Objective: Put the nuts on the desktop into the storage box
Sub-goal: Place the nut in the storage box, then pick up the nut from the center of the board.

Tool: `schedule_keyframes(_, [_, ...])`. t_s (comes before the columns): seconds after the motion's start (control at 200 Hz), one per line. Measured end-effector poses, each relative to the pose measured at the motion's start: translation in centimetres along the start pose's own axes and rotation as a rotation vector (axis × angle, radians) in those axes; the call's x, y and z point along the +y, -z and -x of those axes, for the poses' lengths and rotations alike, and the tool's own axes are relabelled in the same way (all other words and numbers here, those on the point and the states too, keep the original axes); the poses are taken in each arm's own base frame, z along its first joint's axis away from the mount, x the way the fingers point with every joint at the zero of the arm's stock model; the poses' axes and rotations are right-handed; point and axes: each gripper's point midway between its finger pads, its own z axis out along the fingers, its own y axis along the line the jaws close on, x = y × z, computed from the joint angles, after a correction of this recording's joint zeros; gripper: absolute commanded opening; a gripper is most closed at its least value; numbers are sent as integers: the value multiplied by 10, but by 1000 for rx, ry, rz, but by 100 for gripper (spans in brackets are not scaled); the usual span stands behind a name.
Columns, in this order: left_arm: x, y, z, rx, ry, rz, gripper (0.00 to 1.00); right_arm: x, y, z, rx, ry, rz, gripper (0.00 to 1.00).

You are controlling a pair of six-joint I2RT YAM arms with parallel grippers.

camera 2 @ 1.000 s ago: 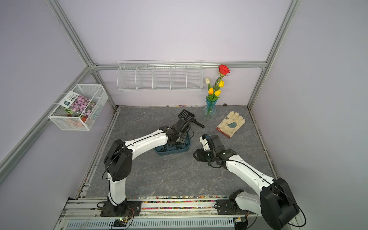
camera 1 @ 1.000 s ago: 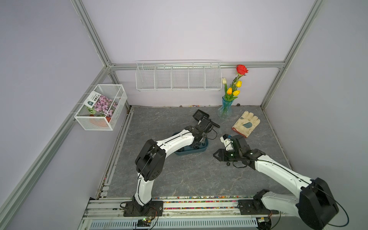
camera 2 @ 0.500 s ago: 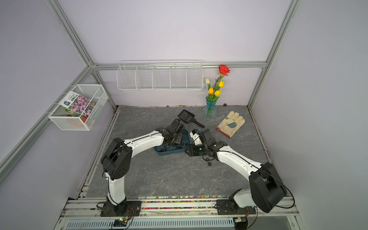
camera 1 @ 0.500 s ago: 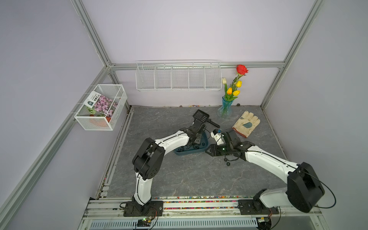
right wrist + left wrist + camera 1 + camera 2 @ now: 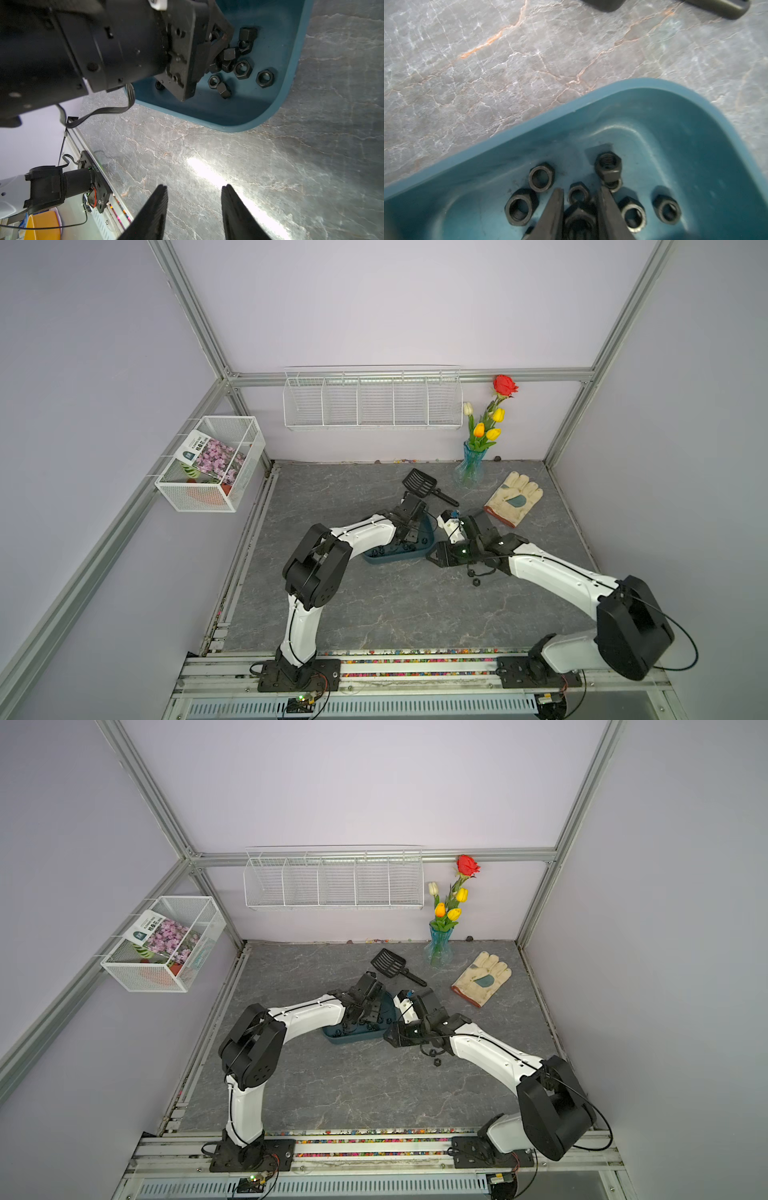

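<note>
The teal storage box (image 5: pixel 376 559) (image 5: pixel 334 1040) lies mid-desktop with several black nuts (image 5: pixel 519 207) (image 5: pixel 242 68) on its floor. My left gripper (image 5: pixel 409 538) (image 5: pixel 366 1020) (image 5: pixel 581 189) reaches down into the box, shut on a nut (image 5: pixel 579 220) just above the loose ones. My right gripper (image 5: pixel 434 558) (image 5: pixel 390 1039) (image 5: pixel 195 186) hovers low beside the box's right end, open, with only bare desktop (image 5: pixel 270 166) between its fingers. Two nuts lie on the desktop under the right forearm.
A black slotted scoop (image 5: pixel 419 483) lies just behind the box. A pale glove (image 5: pixel 515 497) and a blue vase of flowers (image 5: pixel 471 466) stand at the back right. White wire baskets (image 5: pixel 372 400) (image 5: pixel 212 462) hang on the walls.
My left gripper went down into the box. My right gripper swung left across the desktop to the box's right end.
</note>
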Motion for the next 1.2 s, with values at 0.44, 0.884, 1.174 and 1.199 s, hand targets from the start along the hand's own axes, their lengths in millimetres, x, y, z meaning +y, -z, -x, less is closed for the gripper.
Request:
schedule_keyframes(0.44, [-1, -8, -5, 11, 3, -1, 39, -2, 0, -1, 1, 0, -18, 47])
schedule_keyframes(0.884, [-15, 16, 8, -26, -4, -47, 47, -3, 21, -1, -56, 13, -55, 47])
schedule_keyframes(1.174, [-61, 55, 31, -122, -74, -103, 48, -16, 44, -13, -112, -22, -130, 47])
schedule_keyframes(1.199, [-64, 59, 34, -131, -78, -109, 48, -18, 48, -14, -123, -28, -141, 47])
